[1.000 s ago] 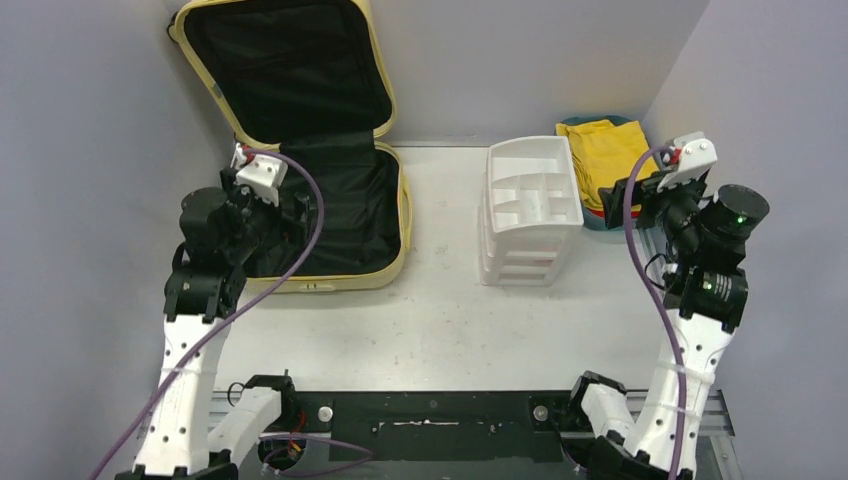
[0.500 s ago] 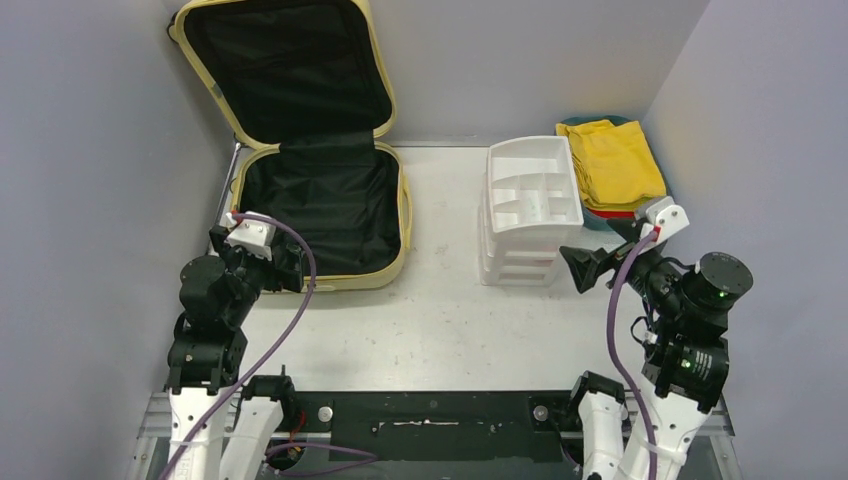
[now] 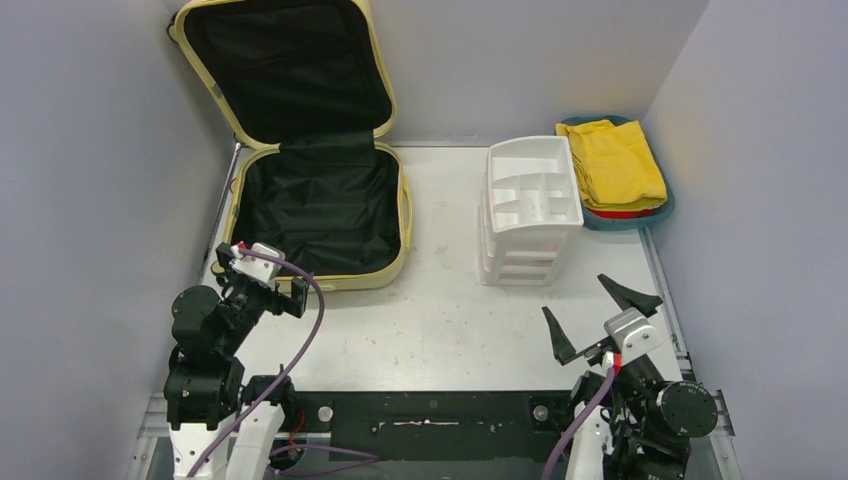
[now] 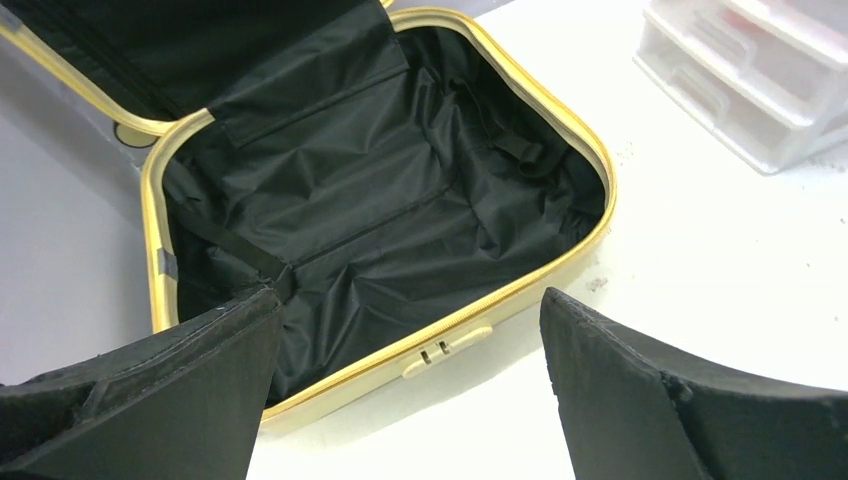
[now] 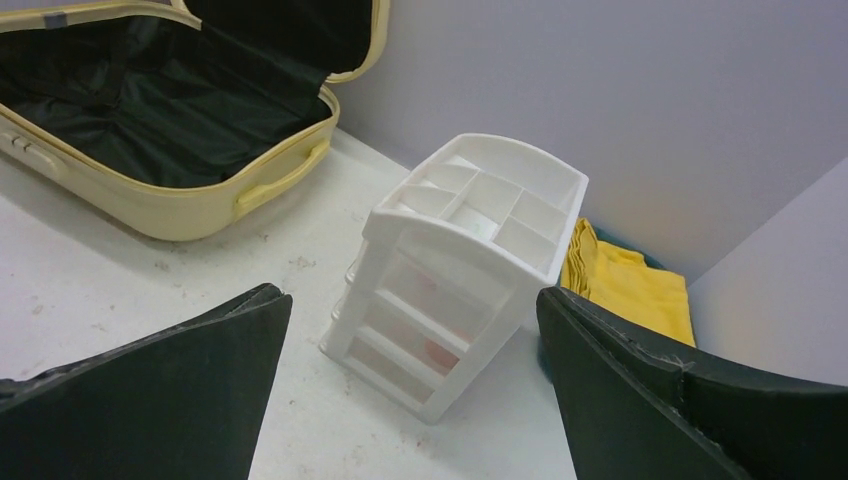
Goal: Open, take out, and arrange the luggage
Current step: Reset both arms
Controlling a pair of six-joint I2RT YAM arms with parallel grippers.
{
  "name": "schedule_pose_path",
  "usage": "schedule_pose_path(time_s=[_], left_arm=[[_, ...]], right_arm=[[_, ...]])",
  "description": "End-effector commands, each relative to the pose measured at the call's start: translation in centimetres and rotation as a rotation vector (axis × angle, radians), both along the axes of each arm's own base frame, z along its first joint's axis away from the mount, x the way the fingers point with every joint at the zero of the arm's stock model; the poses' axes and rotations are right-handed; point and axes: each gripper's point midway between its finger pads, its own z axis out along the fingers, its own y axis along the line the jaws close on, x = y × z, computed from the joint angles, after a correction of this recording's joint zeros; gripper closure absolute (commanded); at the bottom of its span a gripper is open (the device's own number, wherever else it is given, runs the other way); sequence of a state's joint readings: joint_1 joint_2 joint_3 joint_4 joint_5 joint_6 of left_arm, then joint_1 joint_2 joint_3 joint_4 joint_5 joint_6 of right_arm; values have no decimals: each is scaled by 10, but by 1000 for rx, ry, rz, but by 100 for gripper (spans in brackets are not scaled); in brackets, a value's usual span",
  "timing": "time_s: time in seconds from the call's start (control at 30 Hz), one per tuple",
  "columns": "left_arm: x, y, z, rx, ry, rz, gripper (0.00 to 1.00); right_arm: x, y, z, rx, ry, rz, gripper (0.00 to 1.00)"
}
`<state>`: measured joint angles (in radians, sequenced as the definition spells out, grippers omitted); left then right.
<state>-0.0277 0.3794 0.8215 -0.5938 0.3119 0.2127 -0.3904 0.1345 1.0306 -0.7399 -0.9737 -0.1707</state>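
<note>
Luggage [image 3: 320,200] lies open at 11 o'clock on counter [image 3: 440,320], white organizer [image 3: 530,200] at 1, yellow cloths [image 3: 615,165] at 2; left claw [image 4: 408,300] and right claw [image 3: 575,295] gape, empty.

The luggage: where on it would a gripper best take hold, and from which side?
Probably the side handle on the right wall of the luggage, coming from the right: it bows out from the shell, a slim bar that jaws could close around.

one luggage [image 3: 322,205], one organizer [image 3: 531,190], one tray [image 3: 657,220] (cloths [image 3: 612,160] uncountable).
</note>
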Motion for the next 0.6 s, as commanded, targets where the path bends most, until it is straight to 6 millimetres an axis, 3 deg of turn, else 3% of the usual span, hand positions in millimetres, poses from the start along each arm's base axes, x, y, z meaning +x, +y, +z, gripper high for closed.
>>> schedule_pose_path(time_s=[0.0, 0.43, 0.57], left_arm=[[-2, -7, -12, 35, 18, -67, 3], [-3, -4, -24, 59, 60, -77, 3], [-3, -4, -26, 61, 61, -75, 3]], right_arm=[[11, -6, -11, 90, 13, -50, 0], [18, -11, -31, 113, 26, -92, 0], [20, -20, -27, 140, 19, -153, 0]])
